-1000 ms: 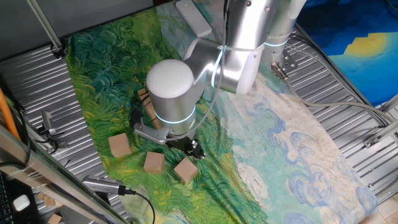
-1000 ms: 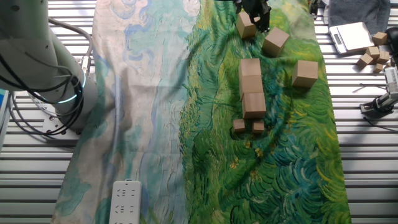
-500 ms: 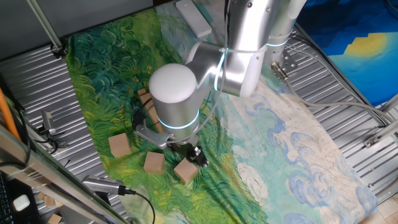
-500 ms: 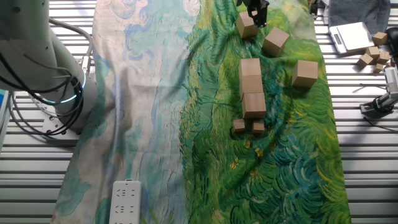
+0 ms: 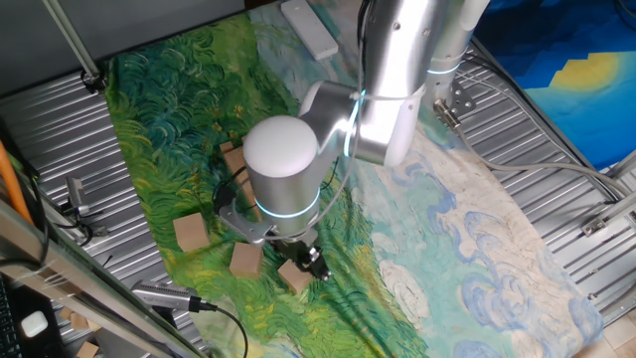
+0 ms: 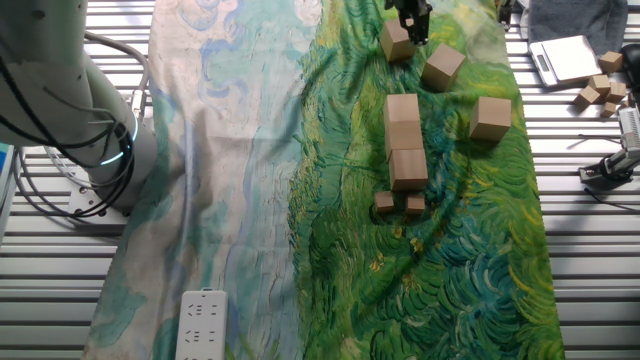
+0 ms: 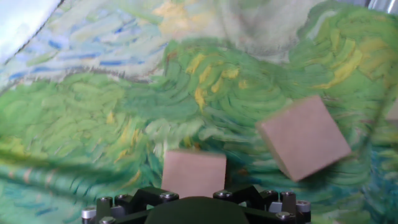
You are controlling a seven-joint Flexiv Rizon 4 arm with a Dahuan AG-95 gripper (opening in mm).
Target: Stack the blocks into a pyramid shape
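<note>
I have the black two-finger gripper point(image 6: 411, 17) over the nearest plain tan wooden cube point(image 7: 193, 173), at six o'clock in the hand view; the gripper is fully open. The cube looks nearly square-on, with no long axis. Risk: descending off-centre could nudge it toward the tilted neighbouring cube point(image 7: 304, 137) at three o'clock.

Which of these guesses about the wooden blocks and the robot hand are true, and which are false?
1. The gripper is at the block nearest the cloth's edge. False: another block lies nearer the edge.
2. A finished pyramid stands on the cloth. False: only a short row of blocks lies together; others lie loose.
3. A white power strip lies on the cloth. True.
4. All blocks lie on the blue part. False: they lie on the green part.
5. The gripper holds a block high in the air. False: nothing is lifted.
</note>
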